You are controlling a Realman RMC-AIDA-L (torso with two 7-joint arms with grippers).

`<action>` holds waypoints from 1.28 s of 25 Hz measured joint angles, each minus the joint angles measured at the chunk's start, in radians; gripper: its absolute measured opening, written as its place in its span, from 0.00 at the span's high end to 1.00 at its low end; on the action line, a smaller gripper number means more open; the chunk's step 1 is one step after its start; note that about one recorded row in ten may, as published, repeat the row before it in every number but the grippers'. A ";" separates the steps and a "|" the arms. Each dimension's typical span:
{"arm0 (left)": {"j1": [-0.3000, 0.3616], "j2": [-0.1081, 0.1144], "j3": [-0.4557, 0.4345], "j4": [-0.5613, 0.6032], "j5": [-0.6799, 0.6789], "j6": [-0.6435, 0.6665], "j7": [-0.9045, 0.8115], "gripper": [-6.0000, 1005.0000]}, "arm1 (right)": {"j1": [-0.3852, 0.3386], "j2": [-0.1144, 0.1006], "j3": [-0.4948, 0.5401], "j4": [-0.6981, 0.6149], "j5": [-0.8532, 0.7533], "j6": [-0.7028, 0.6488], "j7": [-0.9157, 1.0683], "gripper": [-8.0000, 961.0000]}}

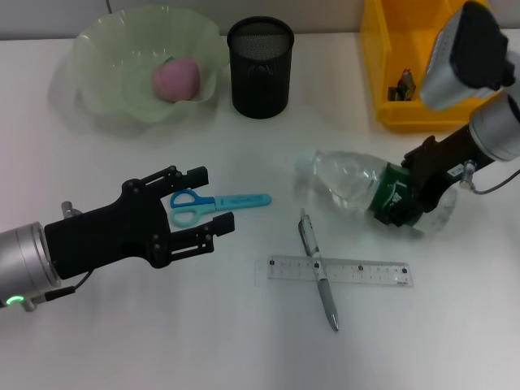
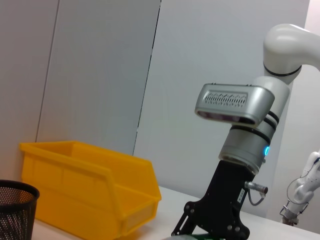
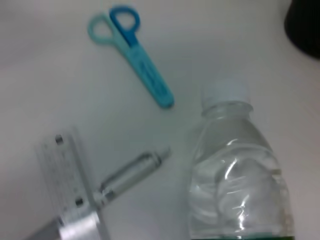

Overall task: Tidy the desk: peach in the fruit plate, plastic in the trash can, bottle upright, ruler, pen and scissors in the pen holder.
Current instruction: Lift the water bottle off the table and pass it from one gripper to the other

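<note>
A clear bottle (image 1: 349,180) with a green label lies on its side at mid right, its white cap (image 3: 225,90) pointing left. My right gripper (image 1: 400,193) is shut around its label end. Blue scissors (image 1: 221,203) lie left of centre, and my left gripper (image 1: 205,201) hovers open with its fingers on either side of the handles. The pen (image 1: 318,270) lies crossed over the clear ruler (image 1: 357,272) near the front. A pink peach (image 1: 176,79) rests in the green fruit plate (image 1: 97,65). The black mesh pen holder (image 1: 260,67) stands at the back centre.
A yellow bin (image 1: 390,73) stands at back right with a small dark item (image 1: 402,85) inside; I cannot tell whether it is the plastic. The left wrist view shows the bin (image 2: 85,190), the pen holder (image 2: 15,210) and the right arm.
</note>
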 joint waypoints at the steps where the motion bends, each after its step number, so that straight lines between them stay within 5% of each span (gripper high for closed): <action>1: -0.002 0.000 0.000 0.000 0.000 0.000 0.000 0.24 | -0.007 -0.002 0.010 -0.009 0.017 -0.004 -0.007 0.21; 10: -0.007 -0.002 -0.024 0.001 -0.002 0.005 -0.003 0.24 | -0.093 -0.004 0.144 -0.022 0.257 -0.017 -0.205 0.21; 17: -0.051 -0.021 -0.119 -0.050 -0.027 0.027 -0.078 0.24 | -0.211 0.002 0.190 0.098 0.643 -0.007 -0.516 0.21; 22: -0.081 -0.023 -0.141 -0.137 -0.092 0.026 -0.088 0.24 | -0.223 0.003 0.215 0.264 0.820 -0.015 -0.723 0.21; 32: -0.153 -0.032 -0.141 -0.231 -0.141 0.023 -0.089 0.24 | -0.162 0.009 0.185 0.431 0.857 -0.023 -0.863 0.21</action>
